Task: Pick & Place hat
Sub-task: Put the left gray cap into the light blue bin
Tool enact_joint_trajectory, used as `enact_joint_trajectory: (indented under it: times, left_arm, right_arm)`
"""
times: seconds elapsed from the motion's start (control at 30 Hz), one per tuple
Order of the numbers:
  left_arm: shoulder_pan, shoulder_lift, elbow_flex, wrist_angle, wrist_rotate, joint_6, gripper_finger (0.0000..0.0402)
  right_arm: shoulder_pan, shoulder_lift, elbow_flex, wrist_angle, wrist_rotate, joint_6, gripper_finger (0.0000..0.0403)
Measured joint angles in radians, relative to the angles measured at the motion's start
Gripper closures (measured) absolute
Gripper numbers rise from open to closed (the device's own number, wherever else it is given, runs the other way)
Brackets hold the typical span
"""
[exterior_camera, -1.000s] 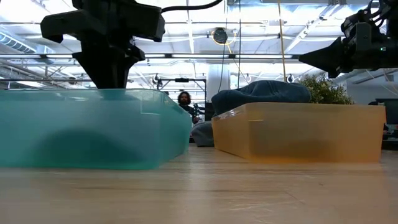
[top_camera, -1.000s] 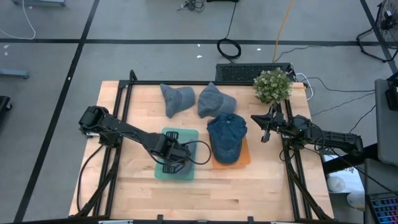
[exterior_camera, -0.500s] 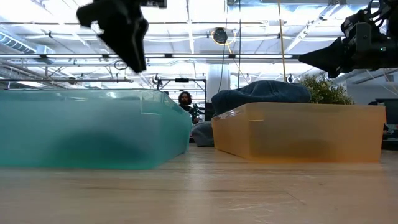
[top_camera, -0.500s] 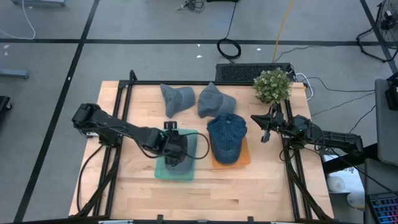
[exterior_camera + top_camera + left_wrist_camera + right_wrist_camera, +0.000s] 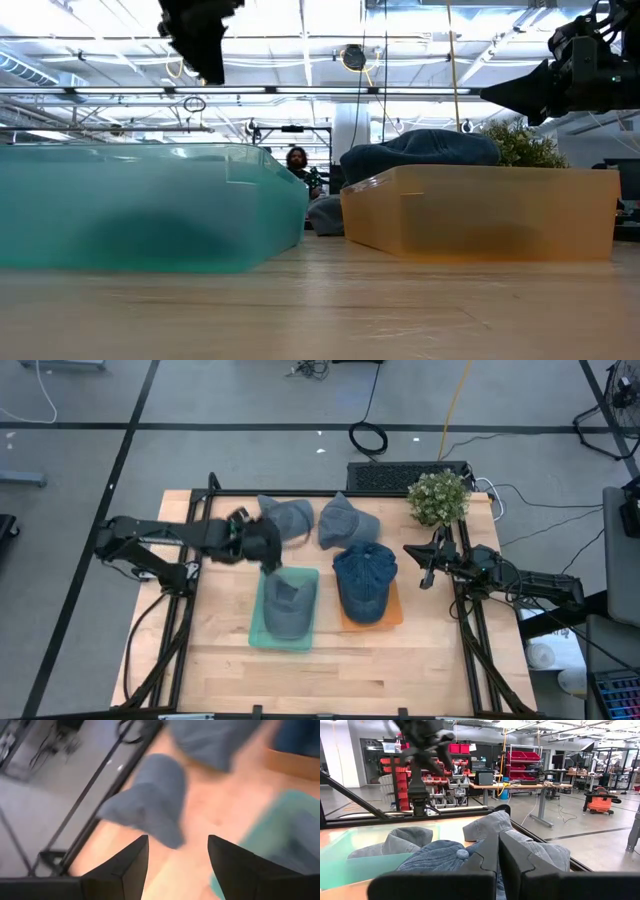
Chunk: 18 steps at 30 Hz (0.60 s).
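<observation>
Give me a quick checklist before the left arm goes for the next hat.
1. Hat in teal bin released, lying inside: ok.
2. Left hand empty, fingers apart in its wrist view: ok.
3. Next loose hat free on the table, just beyond the left hand: ok.
4. Second loose hat apart from the first: ok.
5. Hat on orange bin fully seated: not ok, it domes above the rim.
6. Right hand shut, parked beside the plant: ok.

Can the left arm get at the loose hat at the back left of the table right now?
Probably yes. The left gripper hangs open and empty right beside that hat, with nothing lying on it. The green bin sits nearer the front, out of the way.
</observation>
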Motion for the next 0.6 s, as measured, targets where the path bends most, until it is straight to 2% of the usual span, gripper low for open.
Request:
enact_joint_trajectory:
  times: [0.13,0.3,0.47,0.53,0.6]
  left_arm:
    - [0.158,-0.012,-0.05,0.017,0.047,0.002,0.0188]
    - [0.354,-0.013,-0.178,0.201,0.202,0.053,0.0188]
    - [0.55,-0.012,-0.351,0.432,0.403,0.177,0.0188]
    - [0.603,-0.011,-0.403,0.502,0.439,0.262,0.0188]
    - [0.64,-0.011,-0.433,0.523,0.429,0.336,0.0188]
  right_arm:
    - [0.0,0.0,0.0,0.0,0.0,0.0,0.0403]
    - [0.0,0.0,0.0,0.001,0.0,0.0,0.0403]
    - [0.0,0.0,0.0,0.0,0.0,0.0,0.0403]
    - [0.0,0.0,0.0,0.0,0.0,0.0,0.0403]
    - [0.0,0.0,0.0,0.0,0.0,0.0,0.0403]
